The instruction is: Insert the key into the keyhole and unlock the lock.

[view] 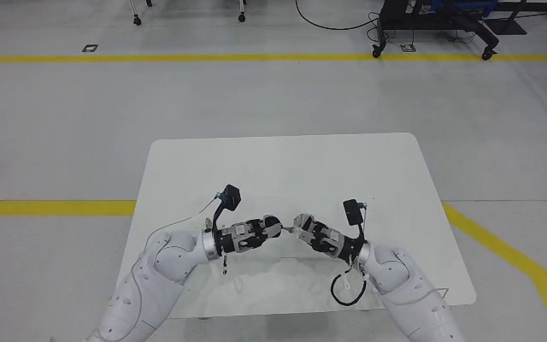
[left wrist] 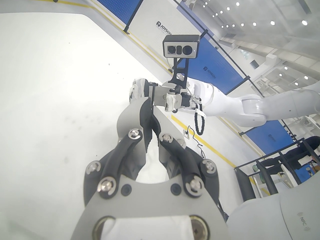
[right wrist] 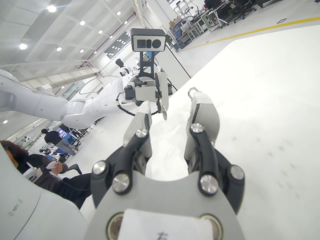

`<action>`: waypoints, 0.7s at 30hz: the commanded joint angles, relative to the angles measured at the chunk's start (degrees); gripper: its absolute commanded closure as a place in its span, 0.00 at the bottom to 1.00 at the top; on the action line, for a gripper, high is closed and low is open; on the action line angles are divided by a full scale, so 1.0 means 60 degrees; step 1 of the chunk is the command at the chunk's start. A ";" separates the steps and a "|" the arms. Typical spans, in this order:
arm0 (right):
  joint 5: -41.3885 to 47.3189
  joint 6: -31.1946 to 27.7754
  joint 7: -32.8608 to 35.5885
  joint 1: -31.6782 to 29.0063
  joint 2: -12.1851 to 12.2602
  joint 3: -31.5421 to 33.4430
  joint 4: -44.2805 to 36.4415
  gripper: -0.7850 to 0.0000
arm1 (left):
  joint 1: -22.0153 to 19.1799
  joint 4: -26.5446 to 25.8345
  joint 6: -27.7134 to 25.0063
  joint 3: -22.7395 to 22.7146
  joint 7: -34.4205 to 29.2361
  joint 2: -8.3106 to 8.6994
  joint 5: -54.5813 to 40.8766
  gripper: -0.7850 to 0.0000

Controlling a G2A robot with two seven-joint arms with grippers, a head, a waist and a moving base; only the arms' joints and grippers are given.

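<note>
Over the near middle of the white table my two grippers meet tip to tip. The left gripper is shut, and a small metal key sticks out of its fingers. Facing it, the right gripper holds its taped fingertips apart, with no lock between them. In the right wrist view the lock's shackle peeks past one fingertip of the right gripper. Whether the key's tip touches the keyhole is hidden.
A black cable loop hangs by the right forearm near the table's front edge. The far and side parts of the tabletop are bare. Wheeled carts stand on the floor well beyond the table.
</note>
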 commanded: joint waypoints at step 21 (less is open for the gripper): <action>0.0617 -0.0052 0.0451 -0.0003 0.0068 -0.0243 -0.0077 1.00 | 0.0219 -0.0405 0.0364 0.0089 0.0241 0.0093 0.0385 1.00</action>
